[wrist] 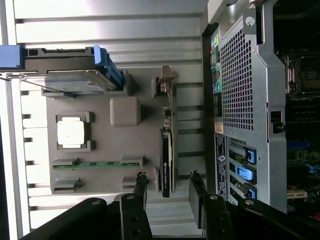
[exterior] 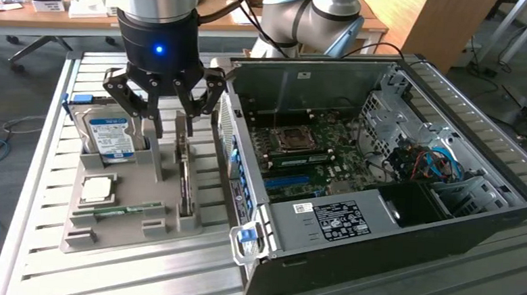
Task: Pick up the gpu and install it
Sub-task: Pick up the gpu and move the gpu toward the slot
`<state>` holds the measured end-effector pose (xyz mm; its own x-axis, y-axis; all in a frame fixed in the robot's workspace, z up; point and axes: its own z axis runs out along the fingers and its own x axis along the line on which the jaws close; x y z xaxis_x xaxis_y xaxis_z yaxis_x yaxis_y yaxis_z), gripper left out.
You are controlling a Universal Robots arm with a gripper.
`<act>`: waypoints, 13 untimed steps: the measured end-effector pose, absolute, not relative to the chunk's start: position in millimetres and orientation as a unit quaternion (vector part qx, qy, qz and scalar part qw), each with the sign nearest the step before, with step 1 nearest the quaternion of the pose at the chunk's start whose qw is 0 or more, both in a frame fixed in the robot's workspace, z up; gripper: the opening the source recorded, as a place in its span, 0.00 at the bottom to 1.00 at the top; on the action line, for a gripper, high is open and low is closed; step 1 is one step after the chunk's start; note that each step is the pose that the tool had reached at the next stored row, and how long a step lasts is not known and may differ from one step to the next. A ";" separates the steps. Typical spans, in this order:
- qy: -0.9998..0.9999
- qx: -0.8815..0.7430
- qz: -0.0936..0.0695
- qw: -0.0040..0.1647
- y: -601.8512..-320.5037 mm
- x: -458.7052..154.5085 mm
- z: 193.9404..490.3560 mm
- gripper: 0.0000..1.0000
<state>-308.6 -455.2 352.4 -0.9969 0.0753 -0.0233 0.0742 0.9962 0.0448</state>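
Note:
The gpu [exterior: 184, 167] stands on its edge in a slot of the grey holder [exterior: 142, 232], its silver bracket at the far end. In the wrist view the gpu [wrist: 166, 150] is a thin dark strip with a green board edge. My gripper [exterior: 171, 119] hangs just above the holder, over the card's dark body, and is open. In the wrist view the gripper [wrist: 168, 176] has one black fingertip on each side of the card's line, with the card's dark end between them. Nothing is held.
The holder [wrist: 110, 145] also carries a hard drive [exterior: 110, 136] with a blue label, a square processor chip [exterior: 96, 189] and a memory stick [exterior: 120, 211]. The open computer case [exterior: 379, 187] lies right beside it on the slatted metal table [exterior: 103, 274], motherboard [exterior: 309, 150] exposed.

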 end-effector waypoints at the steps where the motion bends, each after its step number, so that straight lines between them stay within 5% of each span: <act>1: 0.999 0.037 0.022 0.012 -455.2 -308.6 352.4 0.47; 13: 0.999 0.037 0.022 0.012 -455.2 -308.6 349.9 0.47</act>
